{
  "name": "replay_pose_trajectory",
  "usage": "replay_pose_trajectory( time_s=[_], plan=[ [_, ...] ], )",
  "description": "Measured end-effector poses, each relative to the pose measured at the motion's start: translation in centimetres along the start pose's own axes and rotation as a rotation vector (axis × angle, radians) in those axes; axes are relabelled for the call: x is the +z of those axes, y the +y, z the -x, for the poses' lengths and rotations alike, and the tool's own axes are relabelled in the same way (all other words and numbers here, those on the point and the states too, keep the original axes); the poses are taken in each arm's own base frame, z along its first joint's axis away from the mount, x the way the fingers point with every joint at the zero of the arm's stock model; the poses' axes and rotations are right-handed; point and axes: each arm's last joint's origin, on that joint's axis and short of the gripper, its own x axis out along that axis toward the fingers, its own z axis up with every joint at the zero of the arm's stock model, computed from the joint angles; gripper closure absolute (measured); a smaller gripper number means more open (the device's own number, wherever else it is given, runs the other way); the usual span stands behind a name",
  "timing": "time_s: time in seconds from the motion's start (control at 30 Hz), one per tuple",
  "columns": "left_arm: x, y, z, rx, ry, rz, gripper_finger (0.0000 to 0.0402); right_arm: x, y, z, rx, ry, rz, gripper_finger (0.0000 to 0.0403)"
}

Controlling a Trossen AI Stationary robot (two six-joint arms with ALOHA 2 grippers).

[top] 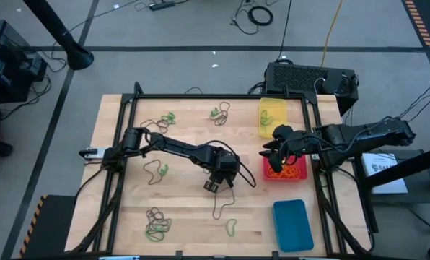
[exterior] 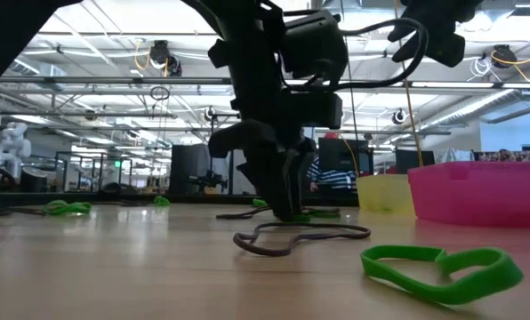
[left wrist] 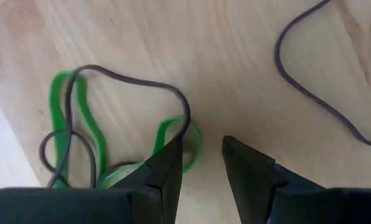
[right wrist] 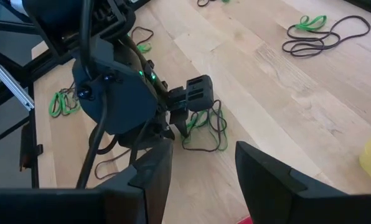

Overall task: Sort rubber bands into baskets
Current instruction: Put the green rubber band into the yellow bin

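Note:
My left gripper point(top: 213, 185) stands open at mid-table, pointing down, low over a tangle of a green rubber band point(left wrist: 70, 134) and a dark one point(left wrist: 132, 81). The two fingers straddle bare wood beside the green loop's end point(left wrist: 195, 140). The right wrist view shows this tangle point(right wrist: 205, 132) lying flat below the left gripper point(right wrist: 184, 123). My right gripper point(top: 275, 154) hangs open and empty above the red basket point(top: 301, 175), which holds orange bands point(top: 287, 172). The yellow basket point(top: 272, 115) and blue basket point(top: 292, 224) stand along the right side. My left gripper comes from above, and one fingertip point(left wrist: 170, 155) stands on the edge of the green band's loop end point(left wrist: 193, 144). I cannot tell whether it touches the band. The band lies flat on the wood, tangled with the dark one.
Another dark band point(top: 218, 206) lies just near of the left gripper. More band clusters lie at the far left point(top: 164, 119), far middle point(top: 218, 112), left point(top: 157, 170) and near left point(top: 157, 224). A single green band point(top: 231, 227) lies near the front edge. A black box point(top: 309, 78) stands behind the table.

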Motion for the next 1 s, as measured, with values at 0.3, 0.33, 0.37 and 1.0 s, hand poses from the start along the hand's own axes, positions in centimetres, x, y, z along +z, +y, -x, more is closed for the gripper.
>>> replay_pose_trajectory(
  time_s=[0.3,0.33,0.37,1.0],
  plan=[
    [-0.1,-0.1,0.0,-0.001,0.004,0.015,0.0318,0.0,0.0,0.0,0.0,0.0,0.004,0.0234],
    [-0.1,-0.1,0.0,-0.002,0.004,0.025,0.0333,0.0,0.0,0.0,0.0,0.0,0.004,0.0234],
    [-0.1,-0.1,0.0,-0.002,0.005,0.028,0.0349,0.0,0.0,0.0,0.0,0.0,0.004,0.0234],
    [4.9,3.4,11.7,0.069,-0.149,0.106,0.0399,0.1,0.1,0.0,0.007,-0.009,-0.002,0.0234]
  ],
)
